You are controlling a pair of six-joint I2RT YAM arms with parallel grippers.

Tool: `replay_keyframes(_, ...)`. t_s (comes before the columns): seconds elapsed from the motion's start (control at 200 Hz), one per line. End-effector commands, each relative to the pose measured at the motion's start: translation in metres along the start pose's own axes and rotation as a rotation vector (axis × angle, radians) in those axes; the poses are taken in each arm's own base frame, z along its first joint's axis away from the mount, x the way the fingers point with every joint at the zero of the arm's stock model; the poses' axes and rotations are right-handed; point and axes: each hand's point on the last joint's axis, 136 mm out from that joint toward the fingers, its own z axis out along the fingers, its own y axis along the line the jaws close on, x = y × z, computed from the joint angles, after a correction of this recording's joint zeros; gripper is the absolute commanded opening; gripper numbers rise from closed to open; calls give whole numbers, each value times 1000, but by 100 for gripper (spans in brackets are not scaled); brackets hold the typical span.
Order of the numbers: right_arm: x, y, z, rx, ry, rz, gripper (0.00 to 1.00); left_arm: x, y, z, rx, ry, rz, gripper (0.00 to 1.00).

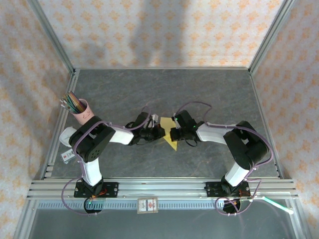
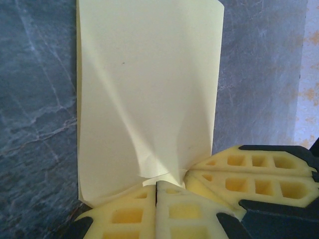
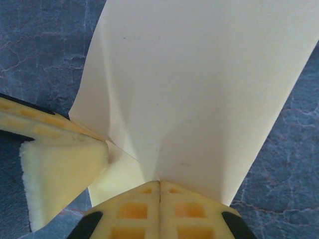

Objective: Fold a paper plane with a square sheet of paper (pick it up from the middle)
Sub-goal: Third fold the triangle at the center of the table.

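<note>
The square sheet of paper (image 1: 171, 143) is pale yellow and hangs over the middle of the dark table, between the two arms. My left gripper (image 1: 162, 132) and right gripper (image 1: 173, 134) meet tip to tip on it. In the left wrist view the left gripper (image 2: 157, 183) is shut on the paper's (image 2: 149, 89) near edge, which puckers at the pinch. The right gripper's fingers (image 2: 249, 174) press in from the right. In the right wrist view the right gripper (image 3: 159, 182) is shut on the creased sheet (image 3: 199, 89), and a left finger (image 3: 60, 169) touches it at the left.
A pink cup of coloured sticks (image 1: 79, 108) stands at the table's left edge beside the left arm. A small card (image 1: 67, 156) lies near the left front corner. An aluminium rail (image 1: 159, 186) runs along the near edge, and patterned walls enclose the grey table (image 1: 164, 89).
</note>
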Motion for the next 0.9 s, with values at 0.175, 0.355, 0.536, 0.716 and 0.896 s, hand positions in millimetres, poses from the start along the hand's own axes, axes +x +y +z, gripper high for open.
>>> replay_keyframes(0.175, 24, -19, 5, 75, 73, 12, 4, 6, 27, 3, -107, 26, 27, 8)
replay_keyframes(0.355, 24, -19, 4, 76, 74, 11, 4, -2, -2, -4, -14, 7, 25, 8)
replay_keyframes(0.536, 24, -19, 5, 76, 73, 14, 4, 0, -21, -9, 59, 14, -2, 9)
replay_keyframes(0.716, 19, -13, 4, 47, 56, 51, 3, -1, -14, -18, 43, -3, -13, 9)
replay_keyframes(0.896, 1, -11, 1, 32, 4, 99, 2, -13, -3, -35, 18, -52, -28, 9)
